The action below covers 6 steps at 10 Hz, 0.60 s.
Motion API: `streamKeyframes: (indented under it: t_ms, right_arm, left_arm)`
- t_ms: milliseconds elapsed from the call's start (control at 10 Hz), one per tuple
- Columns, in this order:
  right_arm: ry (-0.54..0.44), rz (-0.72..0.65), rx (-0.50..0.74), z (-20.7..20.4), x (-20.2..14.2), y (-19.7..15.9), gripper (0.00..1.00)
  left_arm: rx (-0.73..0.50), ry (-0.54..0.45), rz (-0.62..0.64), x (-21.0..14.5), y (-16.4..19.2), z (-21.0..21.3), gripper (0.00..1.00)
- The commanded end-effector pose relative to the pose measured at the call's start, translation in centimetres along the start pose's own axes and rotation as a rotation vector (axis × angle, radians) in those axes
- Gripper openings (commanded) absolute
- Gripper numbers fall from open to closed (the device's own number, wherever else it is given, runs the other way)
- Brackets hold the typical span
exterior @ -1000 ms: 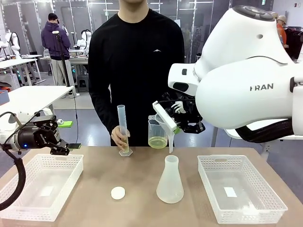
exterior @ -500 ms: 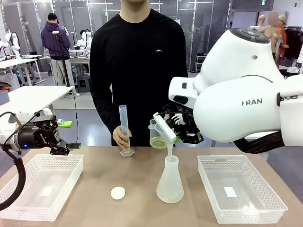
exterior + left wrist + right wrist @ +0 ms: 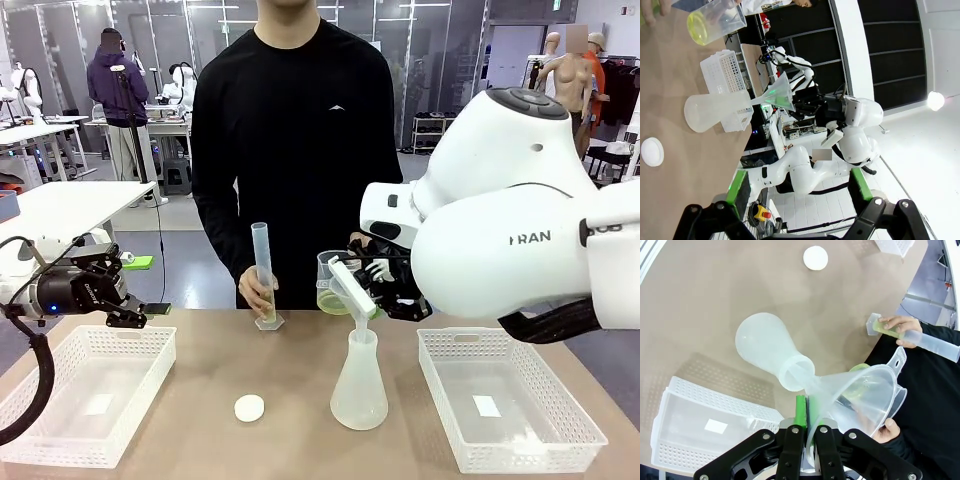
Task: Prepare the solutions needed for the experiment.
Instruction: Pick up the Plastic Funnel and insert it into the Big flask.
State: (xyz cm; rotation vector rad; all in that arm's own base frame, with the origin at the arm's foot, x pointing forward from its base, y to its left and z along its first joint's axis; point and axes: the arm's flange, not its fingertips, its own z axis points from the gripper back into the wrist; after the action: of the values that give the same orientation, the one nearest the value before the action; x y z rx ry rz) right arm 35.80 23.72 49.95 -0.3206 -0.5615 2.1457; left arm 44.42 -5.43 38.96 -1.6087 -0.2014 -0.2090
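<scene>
**Colleague:** One question first: where are the solutions?

**Me:** A shallow pale yellow-green layer of the solutions [image 3: 333, 301] lies in the beaker [image 3: 330, 268], which is behind the flask [image 3: 359, 385] and higher than its mouth. The person's hand [image 3: 885, 430] holds this beaker from the far side.

**Colleague:** Is there liquid in another place?

**Me:** I see a bit of yellowish liquid at the foot of the cylinder [image 3: 260, 262]. It stands upright on the table, behind the flask and to its left, with the person's other hand [image 3: 253, 290] around it.

**Colleague:** And your grippers?

**Me:** My right gripper [image 3: 807, 407] is clamped on the funnel [image 3: 865, 395]. The funnel is tilted and its stem tip is at the flask's mouth; whether it is inside, I cannot tell. My left gripper [image 3: 130, 305] has its jaws apart with nothing between them, well to the left of the flask, above the far rim of the left basket [image 3: 60, 440].

**Colleague:** What else is on the table?

**Me:** A white cap [image 3: 249, 407] lies near the flask on its left. The right basket [image 3: 520, 345] stands on the flask's right.
</scene>
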Motion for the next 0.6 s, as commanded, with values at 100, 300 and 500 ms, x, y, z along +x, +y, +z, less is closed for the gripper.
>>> streamKeyframes:
  t_ms: [100, 300, 500]
  right_arm:
    - [-0.048, 0.012, -0.015, -2.1, -0.7, 0.9, 0.04]
    - [-0.058, 0.011, -0.023, -3.0, -0.9, 1.1, 0.04]
    - [-0.074, 0.008, -0.026, -4.0, -1.2, 1.4, 0.04]
  left_arm:
    - [-0.006, -0.002, -0.007, 0.0, -0.1, -0.1, 1.0]
    - [-0.006, -0.002, -0.007, 0.0, -0.1, -0.1, 1.0]
    - [-0.006, -0.002, -0.007, 0.0, -0.1, -0.1, 1.0]
